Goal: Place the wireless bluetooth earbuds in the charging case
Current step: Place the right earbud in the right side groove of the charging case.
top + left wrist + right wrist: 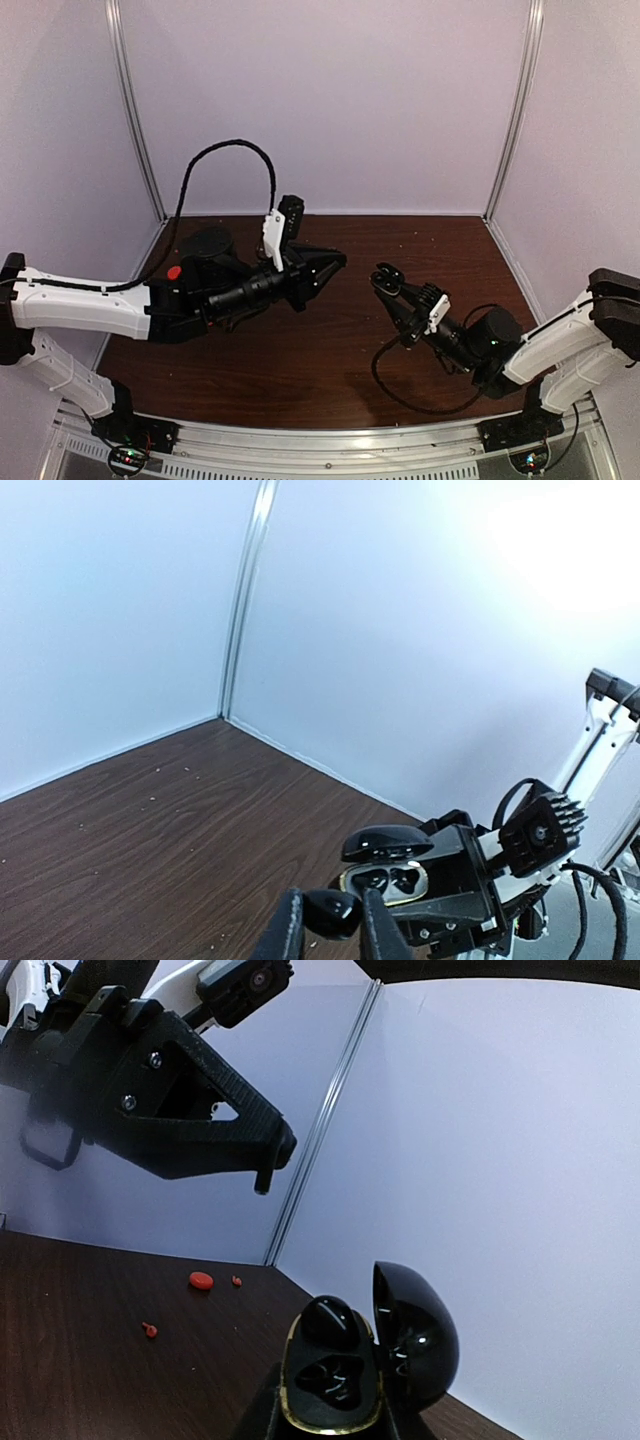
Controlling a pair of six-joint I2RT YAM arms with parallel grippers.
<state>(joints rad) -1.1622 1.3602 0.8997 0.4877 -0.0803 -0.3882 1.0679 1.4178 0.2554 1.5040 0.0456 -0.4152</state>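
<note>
My right gripper [385, 278] is shut on the charging case [335, 1380], a glossy black case with a gold rim, and holds it above the table with its lid [415, 1332] open. One black earbud [330, 1322] sits in the case's far slot; the near slot [325, 1375] is empty. My left gripper [333, 922] is shut on a second black earbud [333, 910], just short of the open case [390, 880] and apart from it. In the top view the left gripper [335, 262] faces the case [388, 274] across a small gap. I see no earbud that is clearly red.
Three small red bits lie on the brown table: a flat round one [201, 1280], a tiny one [236, 1281] and another [149, 1329]. The round one also shows by the left arm [174, 272]. White walls close the back and both sides. A cable loops near the right arm [385, 375].
</note>
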